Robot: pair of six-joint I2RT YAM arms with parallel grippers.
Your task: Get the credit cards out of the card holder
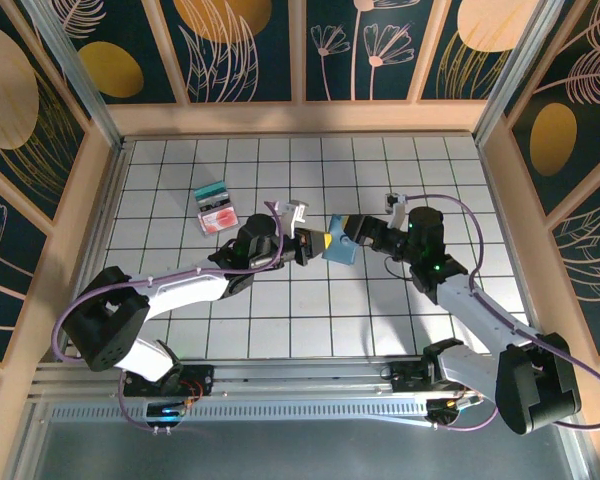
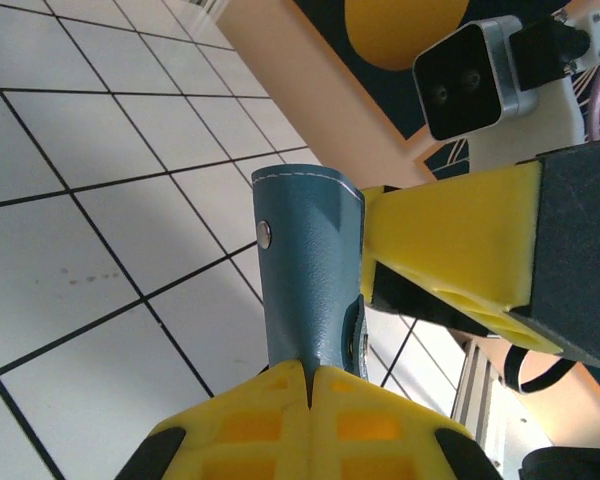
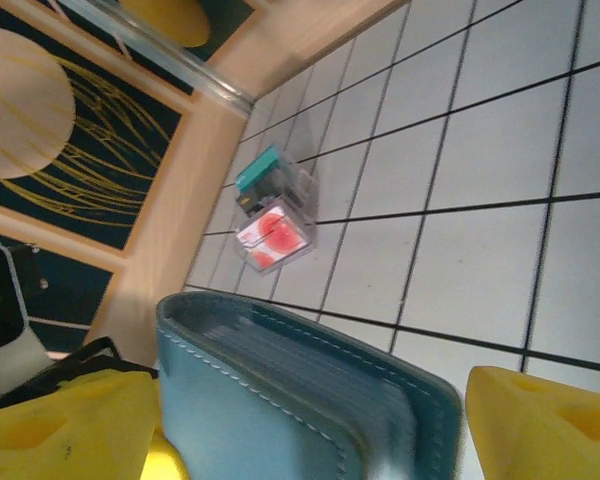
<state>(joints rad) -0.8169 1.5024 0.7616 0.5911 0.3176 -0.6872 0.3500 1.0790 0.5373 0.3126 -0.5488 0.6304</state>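
card holder (image 2: 305, 270) folded, airborne, pointing right

The arms (image 1: 185, 290) are white with black joints, purple cables (image 1: 80, 300) and yellow fingers (image 2: 380, 425).

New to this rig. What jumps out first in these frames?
The slate-blue card holder at the middle of the table: the left end effector is clamped on one edge, and the right end effector straddles it, fingers open. Then the teal and red-pink card pile lying back left.
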